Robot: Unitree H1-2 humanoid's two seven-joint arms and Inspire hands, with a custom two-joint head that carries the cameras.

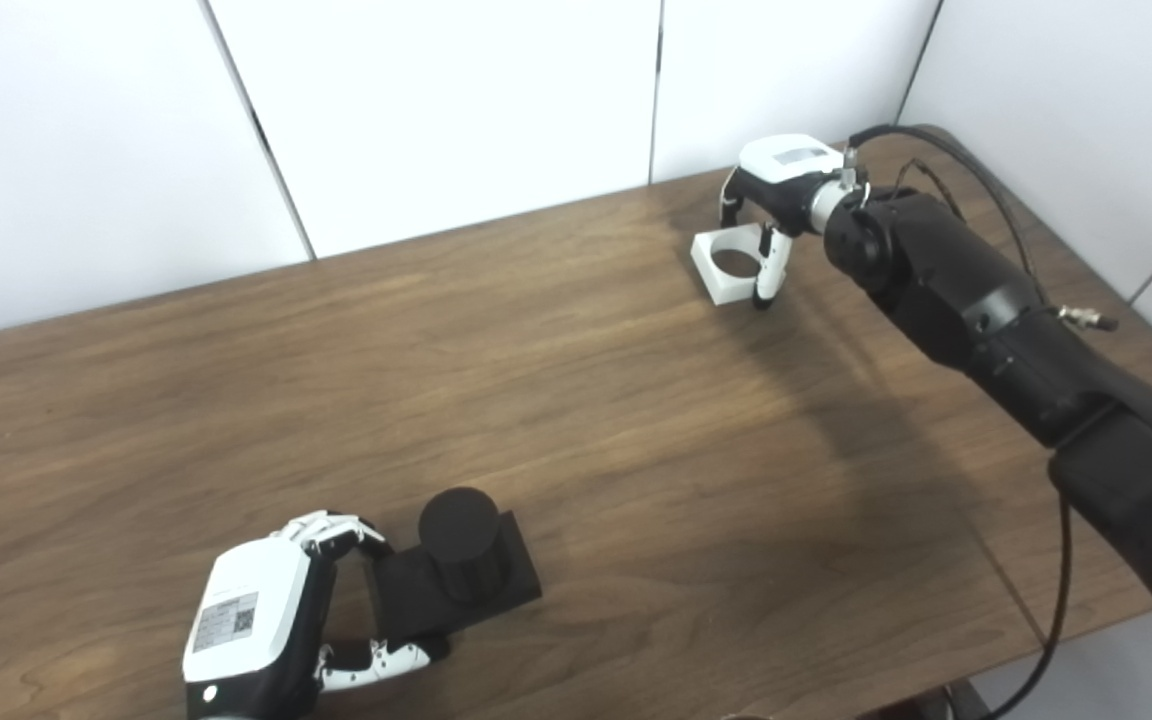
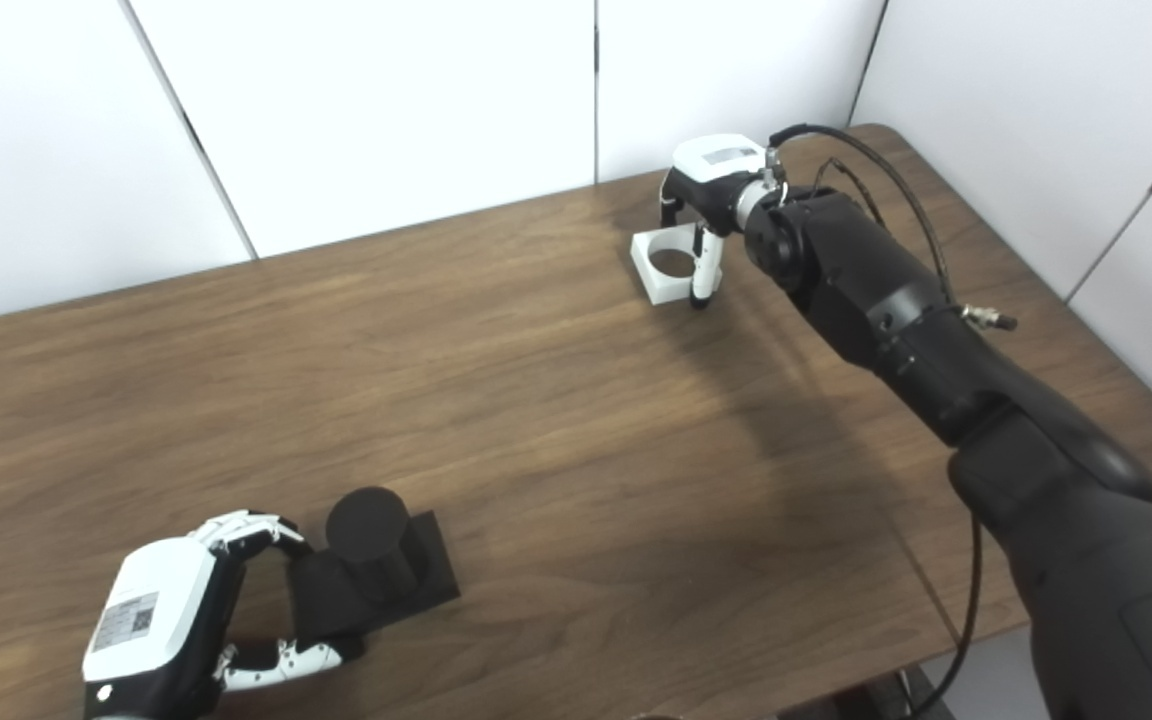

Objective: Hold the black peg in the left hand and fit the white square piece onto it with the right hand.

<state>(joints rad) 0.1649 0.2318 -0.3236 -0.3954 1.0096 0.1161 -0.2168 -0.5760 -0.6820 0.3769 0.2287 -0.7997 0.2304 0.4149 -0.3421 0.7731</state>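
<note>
Near the tabletop's [image 1: 576, 400] front edge the left hand [image 1: 266, 620] grips the black peg's [image 1: 461, 565] base, while toward the far right corner the right hand [image 1: 776, 200] seemingly pinches the white square piece [image 1: 731, 265].

Both hands, the left hand [image 1: 271, 625] and the right hand [image 1: 776, 190], had glossy white back shells bearing printed labels and white-and-black fingers, while the bulky right arm [image 1: 976, 310] was matte black, trailed by a black cable [image 1: 976, 180].
</note>
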